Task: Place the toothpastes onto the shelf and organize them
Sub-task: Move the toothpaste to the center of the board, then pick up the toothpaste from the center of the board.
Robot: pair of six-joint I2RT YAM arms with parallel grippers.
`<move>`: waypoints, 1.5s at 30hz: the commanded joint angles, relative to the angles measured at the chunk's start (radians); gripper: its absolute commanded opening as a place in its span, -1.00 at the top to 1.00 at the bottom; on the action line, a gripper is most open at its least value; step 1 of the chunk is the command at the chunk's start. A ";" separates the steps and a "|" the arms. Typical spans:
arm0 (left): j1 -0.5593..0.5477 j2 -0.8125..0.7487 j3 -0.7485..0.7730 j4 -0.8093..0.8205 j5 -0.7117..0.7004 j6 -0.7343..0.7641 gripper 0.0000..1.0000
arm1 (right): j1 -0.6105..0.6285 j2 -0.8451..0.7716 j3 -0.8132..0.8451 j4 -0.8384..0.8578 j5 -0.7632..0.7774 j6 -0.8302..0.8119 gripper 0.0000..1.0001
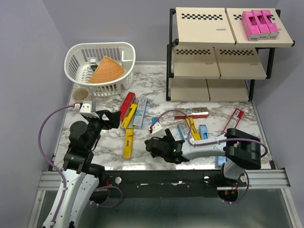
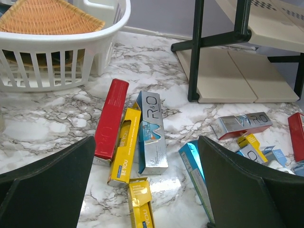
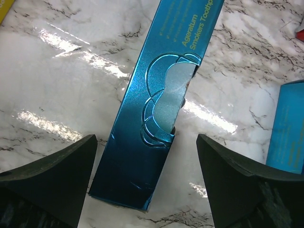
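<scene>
My left gripper (image 2: pixel 145 185) hangs well above the marble table (image 1: pixel 149 85) with its fingers spread wide and nothing in its hold. Just ahead of it I see a red carton (image 2: pixel 110 118), a yellow carton (image 2: pixel 124 145) and a silver carton (image 2: pixel 152 133) lying side by side and touching, all flat. A second yellow carton (image 2: pixel 140 202) lies nearer the fingers. My right gripper (image 3: pixel 147 183) is down near the table's front edge, pointing left, with its jaws wide apart on either side of a shiny blue carton (image 3: pixel 142 137). That carton lies flat between the fingers, and neither pad touches it, so it is not gripped. One end of it looks dented or torn, though glare off the foil makes that hard to judge. More toothpastes lie scattered across the middle of the table, among them a silver-red carton (image 2: pixel 242 124) near the foot of the shelf (image 1: pixel 199 28) and a red one (image 1: pixel 235 116) towards the right edge. On the shelf, only the top tier's right panel is loaded, with three pink cartons (image 1: pixel 259 24) standing close together side by side. At the table's far left corner sits a white basket (image 1: pixel 78 59) holding a woven orange fan (image 1: pixel 107 71).
</scene>
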 commanded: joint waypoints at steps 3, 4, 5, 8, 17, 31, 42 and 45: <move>0.008 0.004 -0.005 0.016 0.027 -0.006 -0.98 | -0.028 -0.040 -0.065 0.035 0.005 0.003 -0.74; 0.008 0.004 -0.005 0.016 0.027 -0.006 -0.98 | -0.035 -0.046 -0.074 0.046 -0.006 0.006 -0.69; 0.008 0.004 -0.005 0.018 0.028 -0.008 -0.98 | -0.038 -0.055 -0.086 0.056 -0.018 0.006 -0.66; 0.009 0.007 -0.006 0.022 0.036 -0.009 -0.98 | -0.037 -0.100 -0.115 0.063 -0.075 -0.005 -0.62; 0.009 0.050 -0.015 0.053 0.109 -0.058 -0.98 | -0.043 -0.288 -0.189 0.057 -0.242 0.044 -0.82; -0.416 0.594 0.245 -0.048 -0.210 -0.284 -0.98 | -0.072 -0.555 -0.284 -0.069 0.070 0.152 -1.00; -0.572 1.179 0.633 -0.244 -0.401 -0.387 -0.98 | -0.074 -0.698 -0.445 0.047 0.081 0.192 -1.00; -0.586 1.266 0.666 -0.273 -0.421 -0.396 -0.98 | -0.075 -0.713 -0.454 0.063 0.081 0.183 -1.00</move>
